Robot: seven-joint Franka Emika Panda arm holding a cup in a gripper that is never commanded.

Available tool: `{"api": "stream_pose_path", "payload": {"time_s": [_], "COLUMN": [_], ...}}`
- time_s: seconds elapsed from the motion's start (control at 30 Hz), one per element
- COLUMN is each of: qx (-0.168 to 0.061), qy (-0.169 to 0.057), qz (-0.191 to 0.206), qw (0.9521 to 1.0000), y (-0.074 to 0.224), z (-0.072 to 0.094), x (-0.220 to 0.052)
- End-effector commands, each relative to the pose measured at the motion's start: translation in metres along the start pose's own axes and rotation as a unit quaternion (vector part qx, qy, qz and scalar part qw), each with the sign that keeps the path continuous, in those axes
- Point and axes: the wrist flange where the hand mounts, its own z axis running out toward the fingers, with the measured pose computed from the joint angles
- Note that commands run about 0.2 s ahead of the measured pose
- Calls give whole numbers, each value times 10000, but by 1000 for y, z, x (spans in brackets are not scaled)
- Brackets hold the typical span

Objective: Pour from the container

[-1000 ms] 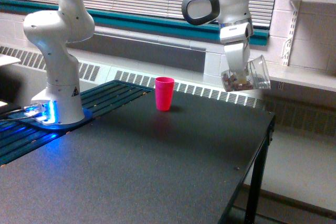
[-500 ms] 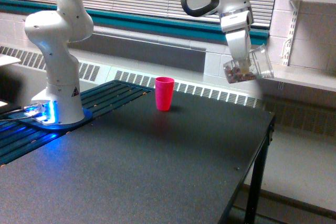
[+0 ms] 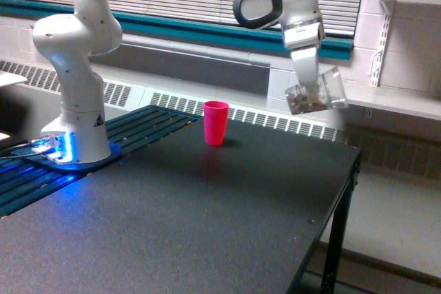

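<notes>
My gripper (image 3: 311, 94) clamps the clear cup (image 3: 318, 93), tilted, candies inside. Red cup (image 3: 216, 122) stands upright on the table (image 3: 207, 218), well apart

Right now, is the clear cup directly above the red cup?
No, the clear cup hangs in the gripper well toward the exterior view's right of the red cup, which stands alone on the table.

The black table (image 3: 207, 225) is bare across most of its top, so a gripper could pass freely over the middle and near side. The one obstacle standing on it is the red cup (image 3: 216, 122), upright toward the far edge. At ten o'clock from that cup rises the arm's white base column (image 3: 79, 108). At three o'clock, well apart and raised, the gripper (image 3: 308, 91) holds the tilted clear container (image 3: 318, 96) above the table's far corner.
</notes>
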Motion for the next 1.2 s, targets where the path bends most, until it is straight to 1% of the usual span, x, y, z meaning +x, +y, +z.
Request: {"api": "stream_pose_path", "payload": {"time_s": [0.03,0.3,0.53,0.9,1.03,1.2], "qx": [10,-45,-53,-61,-20,-21], "qy": [79,159,242,235,166,124], "qz": [-317,-624,-945,-1375,-1468,-1644], "qw": [9995,9979,9952,9902,9890,9863], "y": [-1,2,4,11,15,20], "z": [-5,-8,-13,-16,-15,-15], "x": [-16,-39,-62,-109,-127,-148]}}
